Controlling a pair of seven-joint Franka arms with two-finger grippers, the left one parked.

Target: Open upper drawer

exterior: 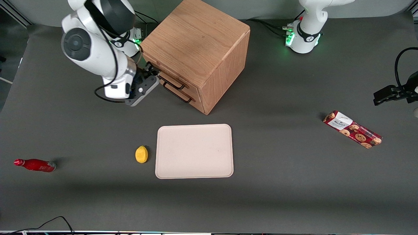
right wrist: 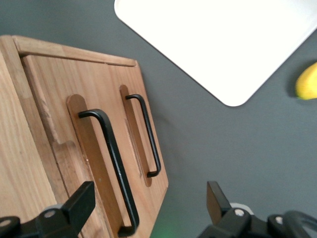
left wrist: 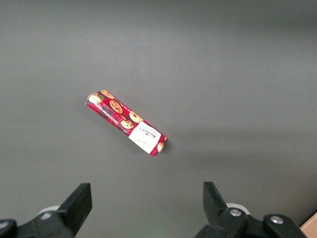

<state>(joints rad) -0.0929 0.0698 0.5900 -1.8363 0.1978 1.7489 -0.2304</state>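
Note:
The wooden cabinet (exterior: 196, 42) stands on the grey table with its two drawers facing the working arm's end. The upper drawer (right wrist: 54, 109) looks shut, flush with the front, and carries a thin black bar handle (exterior: 172, 83) (right wrist: 110, 163). The lower drawer's handle (exterior: 178, 94) (right wrist: 147, 136) sits just beneath it. My right gripper (exterior: 152, 72) (right wrist: 147, 201) is open directly in front of the drawers, above the end of the upper handle nearer the robots' bases. That end lies below the fingers (right wrist: 78, 202), touching neither. Nothing is held.
A pale tray (exterior: 194, 150) (right wrist: 213, 39) lies nearer the front camera than the cabinet, with a lemon (exterior: 141, 154) (right wrist: 307, 82) beside it. A red bottle (exterior: 35, 165) lies toward the working arm's end. A cookie pack (exterior: 352, 129) (left wrist: 126, 122) lies toward the parked arm's end.

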